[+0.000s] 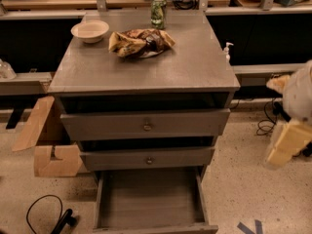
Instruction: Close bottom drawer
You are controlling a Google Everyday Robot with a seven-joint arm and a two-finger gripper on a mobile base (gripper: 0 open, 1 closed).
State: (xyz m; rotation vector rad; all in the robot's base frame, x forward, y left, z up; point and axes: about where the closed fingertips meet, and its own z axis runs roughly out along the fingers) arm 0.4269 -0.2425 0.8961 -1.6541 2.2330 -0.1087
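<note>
The grey cabinet (146, 72) has three drawers. The bottom drawer (151, 201) is pulled far out toward the camera, and its inside is bare. Only the top edge of its front panel (156, 228) shows at the frame's lower edge, and its knob is out of view. The top drawer (146, 125) and middle drawer (148, 159) stand slightly out, each with a round knob. My gripper (287, 145), cream and yellow under a white arm part (300, 91), hangs at the right edge, well to the right of the cabinet and apart from the drawer.
On the cabinet top are a white bowl (90, 30), a crumpled snack bag (140, 42) and a green can (158, 11). A cardboard box (48, 140) sits on the floor to the left. A black cable (46, 213) lies at lower left. Shelving runs behind.
</note>
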